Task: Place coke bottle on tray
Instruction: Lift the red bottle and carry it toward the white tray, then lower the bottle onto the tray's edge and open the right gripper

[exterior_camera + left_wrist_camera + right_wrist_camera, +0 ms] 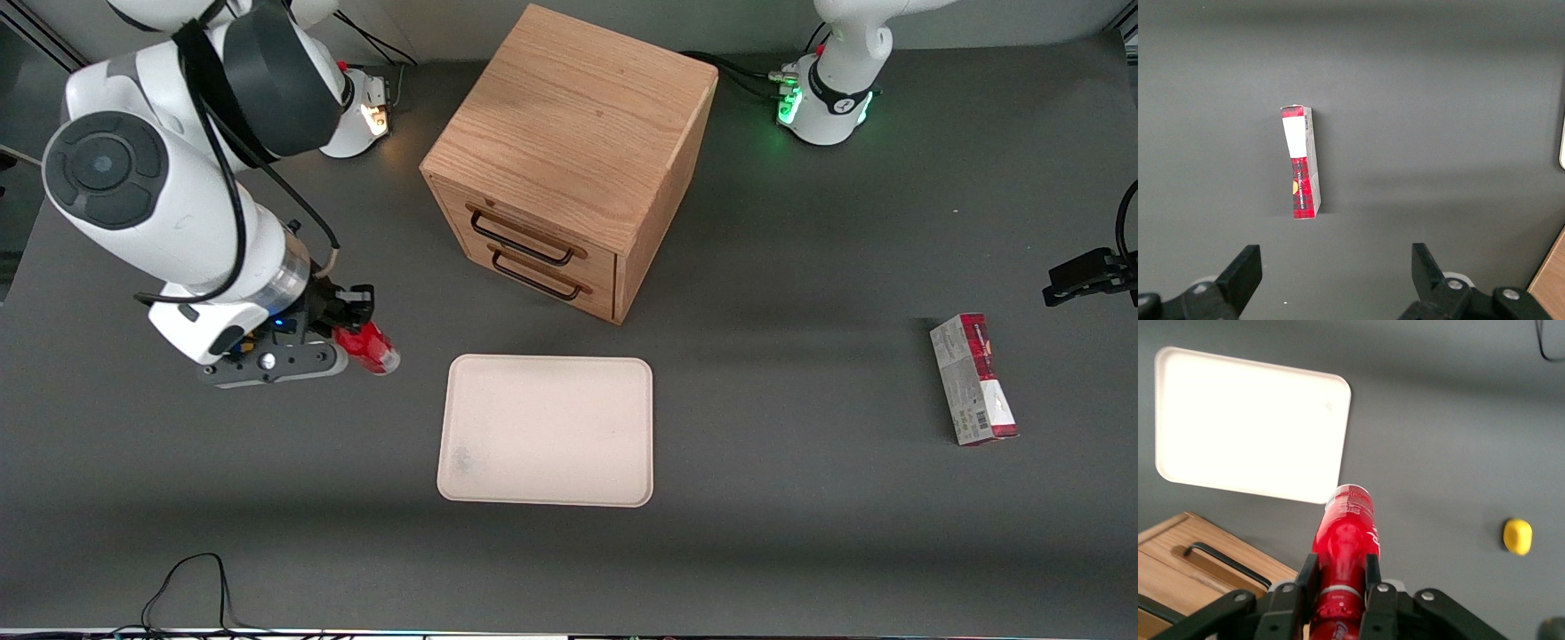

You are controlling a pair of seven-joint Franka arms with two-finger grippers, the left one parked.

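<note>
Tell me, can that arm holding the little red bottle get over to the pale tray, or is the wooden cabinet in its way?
Probably yes. The pincer, shut on the coke bottle, hangs beside the tray with only bare table between them. The wooden cabinet stands farther from the front camera, off that path.

Red coke bottle (pixel 372 348) tilted in gripper (pixel 348 331) grasp, beside empty cream tray (pixel 548 430)

Front view: coke bottle (pixel 372 348) neck and cap hidden under gripper (pixel 342 333). Wrist view crops wooden cabinet (pixel 1185 567); bottle label blurred.
</note>
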